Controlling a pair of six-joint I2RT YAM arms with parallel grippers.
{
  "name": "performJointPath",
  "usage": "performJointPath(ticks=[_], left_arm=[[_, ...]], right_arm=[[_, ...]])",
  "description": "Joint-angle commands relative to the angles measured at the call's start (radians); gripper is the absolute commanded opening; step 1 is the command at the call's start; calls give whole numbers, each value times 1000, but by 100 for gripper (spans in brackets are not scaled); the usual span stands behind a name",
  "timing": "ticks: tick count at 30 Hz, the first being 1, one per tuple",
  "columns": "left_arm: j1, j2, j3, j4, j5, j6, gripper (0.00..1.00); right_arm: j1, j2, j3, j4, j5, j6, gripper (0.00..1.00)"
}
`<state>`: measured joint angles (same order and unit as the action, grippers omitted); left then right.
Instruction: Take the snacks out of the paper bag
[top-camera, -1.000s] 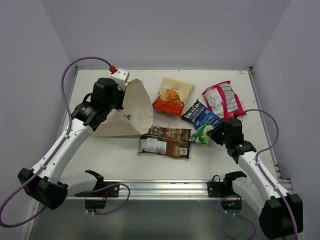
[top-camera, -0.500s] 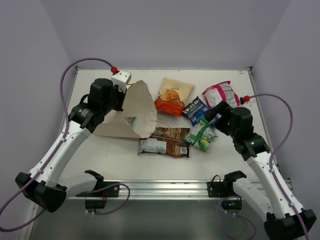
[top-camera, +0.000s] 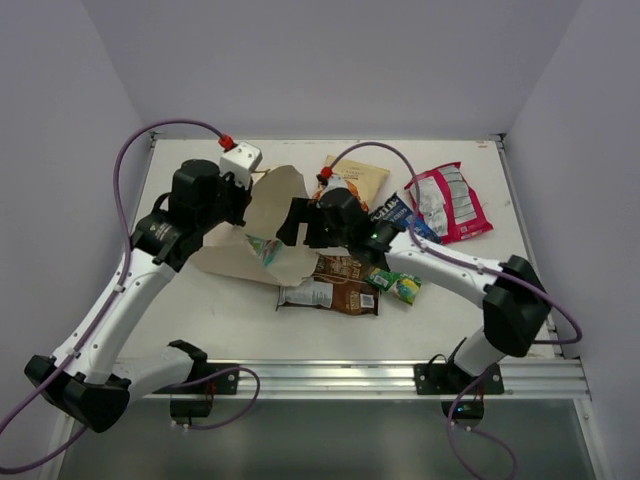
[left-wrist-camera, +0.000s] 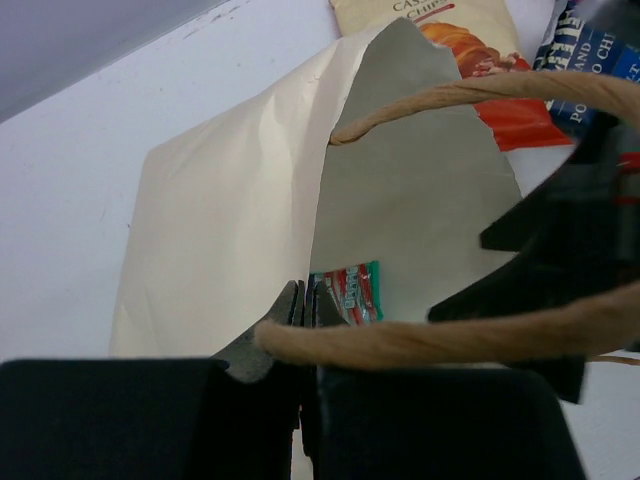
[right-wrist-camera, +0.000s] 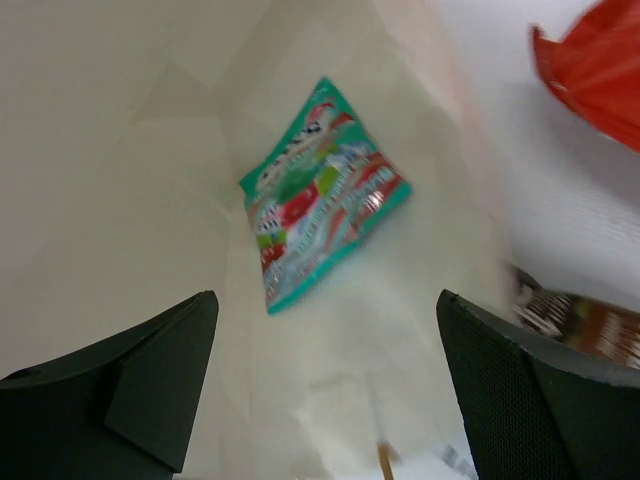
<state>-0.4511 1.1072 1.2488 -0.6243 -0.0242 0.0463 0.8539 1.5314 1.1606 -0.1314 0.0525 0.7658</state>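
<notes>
The tan paper bag (top-camera: 272, 200) lies on its side, mouth facing right. My left gripper (top-camera: 243, 195) is shut on the upper rim of the paper bag (left-wrist-camera: 220, 220), holding the mouth up; a cord handle (left-wrist-camera: 450, 335) crosses in front of the left gripper (left-wrist-camera: 305, 295). Inside lies a teal candy pack (right-wrist-camera: 320, 190) (left-wrist-camera: 350, 292) (top-camera: 265, 248). My right gripper (right-wrist-camera: 325, 300) (top-camera: 297, 222) is open at the mouth, facing that pack, with nothing between its fingers. Outside the bag lie the orange chips (top-camera: 362, 177), dark blue packet (top-camera: 392, 214), pink-and-white packet (top-camera: 448, 200), long brown packet (top-camera: 335, 285) and small green packet (top-camera: 402, 284).
The right arm (top-camera: 440, 262) stretches across the packets on the table. The orange chips (left-wrist-camera: 480, 45) and the blue packet (left-wrist-camera: 600, 60) show past the bag's mouth in the left wrist view. Purple walls close the table at the back and sides.
My right gripper let go of the small green packet, opened, and swung left across the table to the bag's mouth. The left gripper kept its hold and lifted the rim a little.
</notes>
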Motion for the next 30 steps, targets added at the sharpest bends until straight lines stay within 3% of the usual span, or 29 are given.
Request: performJointPath(ticks=[1,5,12,18,21,24,25,28,29,30], left_arm=[[3,-35,3,38,56,17,0],[3,-33,3,40,93,6,0],[2,-17,1,51,130,-16,0],[-12,-3,-25,92,213,-54,0],[-24,8,-26,106,234,-74,0],[-27,14,-20,109,231,-68,0],[-26,13,-15,109,224,-66,0],[-26,5,-20,109,187,-56,0],[-27,2,-29,107,176,-56,0],[-28,-3,-37,107,155,-56,0]], right_arm=[[46,117,115,121,12,43,93],[60,266,169,122,32,111,94],[74,446,281,-51,55,210,99],[74,556,297,122,-175,202,98],[74,622,346,188,-258,193,90],[74,674,386,207,-296,194,70],[73,682,393,210,-322,196,55],[74,670,383,219,-315,167,28],[73,662,381,219,-312,138,12],[71,648,378,217,-307,126,6]])
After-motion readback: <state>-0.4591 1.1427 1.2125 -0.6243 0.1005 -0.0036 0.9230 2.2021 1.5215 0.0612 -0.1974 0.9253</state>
